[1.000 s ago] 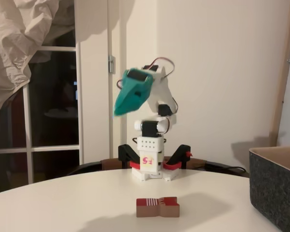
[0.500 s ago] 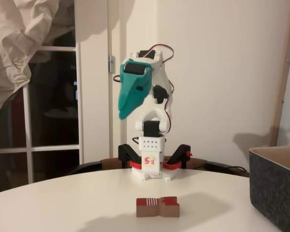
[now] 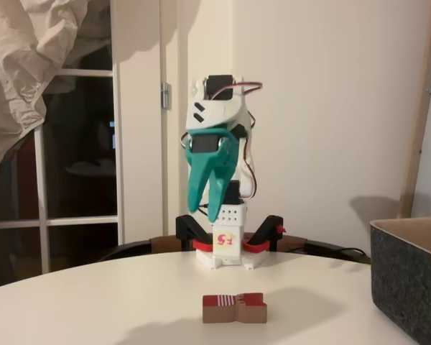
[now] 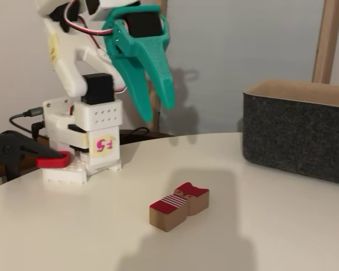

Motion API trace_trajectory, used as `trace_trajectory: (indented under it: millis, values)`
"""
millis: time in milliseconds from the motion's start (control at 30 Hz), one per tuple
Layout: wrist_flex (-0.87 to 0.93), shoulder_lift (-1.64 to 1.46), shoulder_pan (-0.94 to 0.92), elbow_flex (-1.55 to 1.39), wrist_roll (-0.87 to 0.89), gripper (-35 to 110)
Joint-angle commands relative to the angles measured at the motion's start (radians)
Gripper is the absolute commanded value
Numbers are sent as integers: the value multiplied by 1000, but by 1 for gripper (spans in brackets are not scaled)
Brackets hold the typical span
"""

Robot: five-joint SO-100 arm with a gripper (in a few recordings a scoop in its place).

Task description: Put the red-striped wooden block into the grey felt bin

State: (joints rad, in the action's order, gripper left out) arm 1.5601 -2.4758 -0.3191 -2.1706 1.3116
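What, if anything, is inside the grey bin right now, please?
Only the tan lining near the rim of the bin shows; both fixed views look at it from the side, so its floor is hidden. The block lies outside it, on the table.

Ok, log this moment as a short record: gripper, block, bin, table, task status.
gripper: teal gripper raised high above the table, fingers pointing down, slightly parted, holding nothing
block: red-striped wooden block lies flat on the table in front of the arm's base, striped face up, untouched
bin: grey felt bin stands at the right in both fixed views, apart from the block; its inside is hidden
table: white table
task status: block not yet grasped, not in the bin
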Motion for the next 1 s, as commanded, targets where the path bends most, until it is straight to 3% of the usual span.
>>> trace_trajectory:
  millis: [0, 600, 767, 967]
  values:
    - [54, 12, 14, 9, -49, 29]
    - [12, 152, 149, -104, -204, 32]
    - [-92, 210, 178, -118, -146, 31]
    - [-282, 249, 186, -121, 61, 30]
